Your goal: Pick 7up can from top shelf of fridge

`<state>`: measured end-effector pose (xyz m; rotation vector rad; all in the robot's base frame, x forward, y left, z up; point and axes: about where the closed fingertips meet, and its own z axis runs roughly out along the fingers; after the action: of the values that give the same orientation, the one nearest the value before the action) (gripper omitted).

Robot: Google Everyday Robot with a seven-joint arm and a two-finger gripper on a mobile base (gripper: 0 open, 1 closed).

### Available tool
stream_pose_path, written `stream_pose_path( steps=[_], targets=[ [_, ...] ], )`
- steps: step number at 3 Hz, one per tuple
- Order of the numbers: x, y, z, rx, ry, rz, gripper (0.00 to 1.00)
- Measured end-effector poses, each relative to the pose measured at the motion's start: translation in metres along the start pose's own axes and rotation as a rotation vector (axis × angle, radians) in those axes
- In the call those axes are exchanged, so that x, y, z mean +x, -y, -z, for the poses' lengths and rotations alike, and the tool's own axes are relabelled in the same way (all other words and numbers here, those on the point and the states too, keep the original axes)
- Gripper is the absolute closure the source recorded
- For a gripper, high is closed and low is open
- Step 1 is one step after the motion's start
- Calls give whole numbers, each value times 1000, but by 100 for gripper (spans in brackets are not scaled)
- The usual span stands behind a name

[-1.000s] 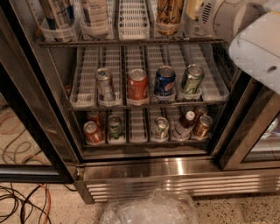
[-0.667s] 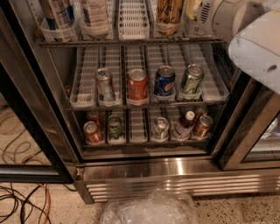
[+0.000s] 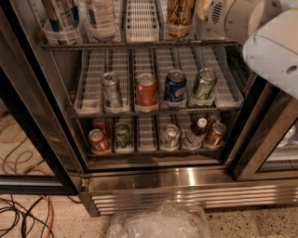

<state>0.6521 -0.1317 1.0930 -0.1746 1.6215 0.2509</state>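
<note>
The fridge (image 3: pixel 186 179) stands open in front of me. Its top shelf (image 3: pixel 139 45) runs along the top of the view. On it stand two tall white-silver cans, one at the far left (image 3: pixel 61 16) and one beside it (image 3: pixel 100 16). Their tops are cut off and I cannot tell which of them is the 7up can. An empty white lane (image 3: pixel 142 18) and a gold-brown can (image 3: pixel 179 14) follow to the right. My arm's white housing (image 3: pixel 274 51) fills the top right corner, in front of the shelf's right end. My gripper itself is out of view.
The middle shelf holds a silver can (image 3: pixel 111 90), a red can (image 3: pixel 146 89), a blue can (image 3: pixel 175 86) and a greenish-silver can (image 3: pixel 203 84). The bottom shelf holds several cans and a bottle (image 3: pixel 195 134). A clear plastic bag (image 3: pixel 158 223) and cables (image 3: pixel 23 214) lie on the floor. The black door frame (image 3: pixel 28 116) stands left.
</note>
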Motion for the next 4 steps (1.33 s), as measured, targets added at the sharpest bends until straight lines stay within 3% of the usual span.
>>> stream_pose_path(
  steps=[4],
  targets=[
    [-7,-8,7,-36,20,2,100]
  ],
)
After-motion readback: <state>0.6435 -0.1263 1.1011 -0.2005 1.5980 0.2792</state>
